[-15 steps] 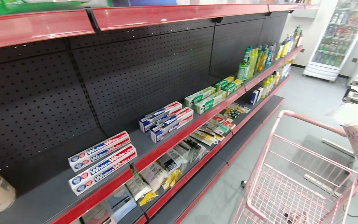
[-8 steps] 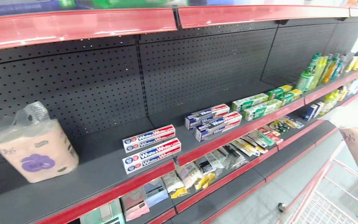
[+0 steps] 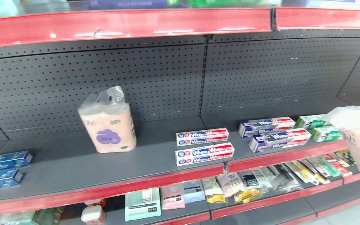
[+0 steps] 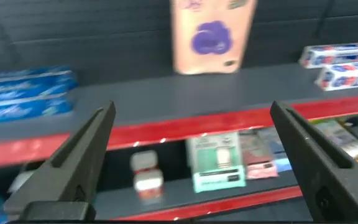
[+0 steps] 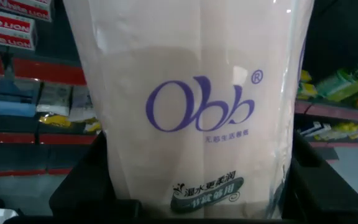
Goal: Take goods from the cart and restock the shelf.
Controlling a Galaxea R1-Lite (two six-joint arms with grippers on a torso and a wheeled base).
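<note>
Leftward swing of the head view is noted across the earlier frames; the goods themselves are not shifted, and the held pack is kept at the right edge of view. One paper-roll pack is stood upright on the middle shelf, left of the white toothpaste boxes and apart from them. A second pack is clamped between the fingers of the right gripper, at near right, in front of the shelf edge. The left gripper is held facing the shelf front, fingers spread wide, nothing between them. Blue boxes are laid at the shelf's left end.
</note>
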